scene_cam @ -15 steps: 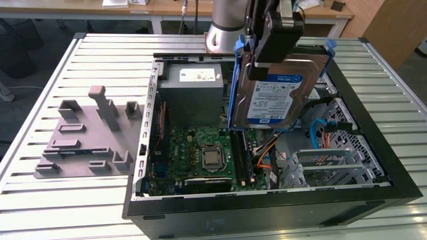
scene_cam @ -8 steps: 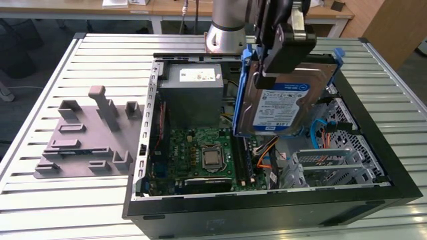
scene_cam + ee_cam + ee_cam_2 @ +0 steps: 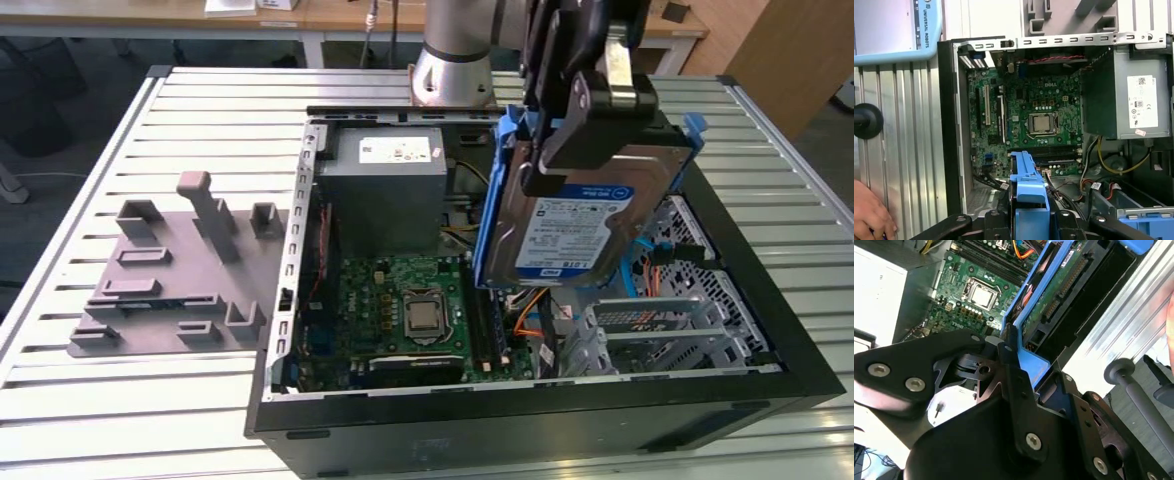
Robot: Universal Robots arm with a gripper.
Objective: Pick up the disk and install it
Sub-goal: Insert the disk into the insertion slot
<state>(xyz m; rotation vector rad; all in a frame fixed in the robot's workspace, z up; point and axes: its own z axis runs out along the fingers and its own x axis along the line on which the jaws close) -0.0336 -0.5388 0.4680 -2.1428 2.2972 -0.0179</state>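
Above the case [image 3: 534, 412], fingers [image 3: 591, 135] clamp the blue-railed, white-and-blue-labelled silver disk [image 3: 577, 232].

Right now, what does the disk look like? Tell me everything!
The disk is a flat silver rectangle with a white-and-blue label, framed by blue plastic rails. It hangs nearly upright, slightly tilted, above the open computer case. The black gripper is clamped on its upper end; nothing else seems to touch it.

Disk [image 3: 587, 225]: a silver hard drive with a white-and-blue label and blue plastic rails. It hung nearly upright (label toward the exterior view) over the open computer case [image 3: 534, 415], clamped by the gripper [image 3: 585, 140]; its green circuit-board side [image 3: 1054, 295] faced the second wrist view.
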